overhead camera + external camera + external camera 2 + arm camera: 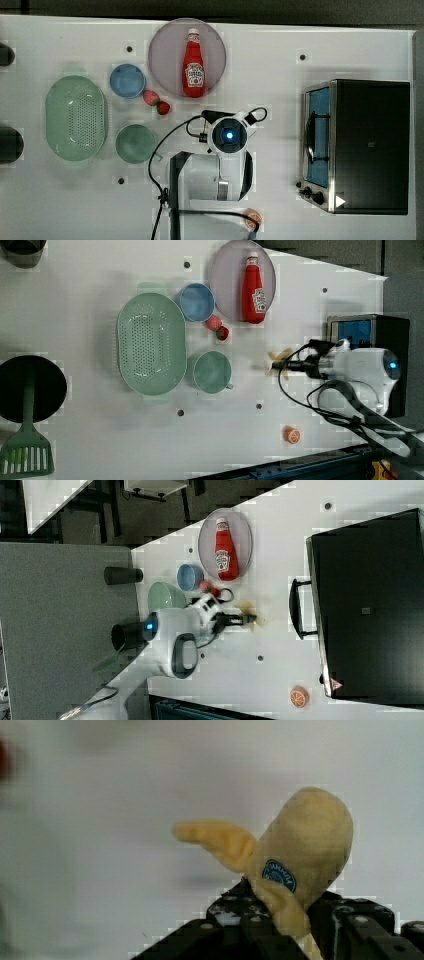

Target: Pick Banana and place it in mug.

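Nearest the lens: gripper (295, 920), pinched narrow on the banana (300, 845). Grips low on the fruit, probably to leave the tip free to drop into a cup. Off the table (280, 50), not resting on it.

Looks soft and matte, pale yellow, plump and curved, with a thin stalk-like arm and a small blue sticker.

Mug (135, 143) at nine o'clock from the wrist in the top view, upright, mouth open, well apart; smooth teal, round, small handle. Next move likely calls for a lift and a carry that way.

Further out in the top view:
- Strawberries (156, 102) and blue cup (127, 80) toward ten o'clock.
- Perforated green basket (76, 117) beyond the mug.
- Glossy red ketchup bottle (194, 62) lying on a grey plate (165, 45), at eleven.
- Boxy metal oven (370, 145) at three.
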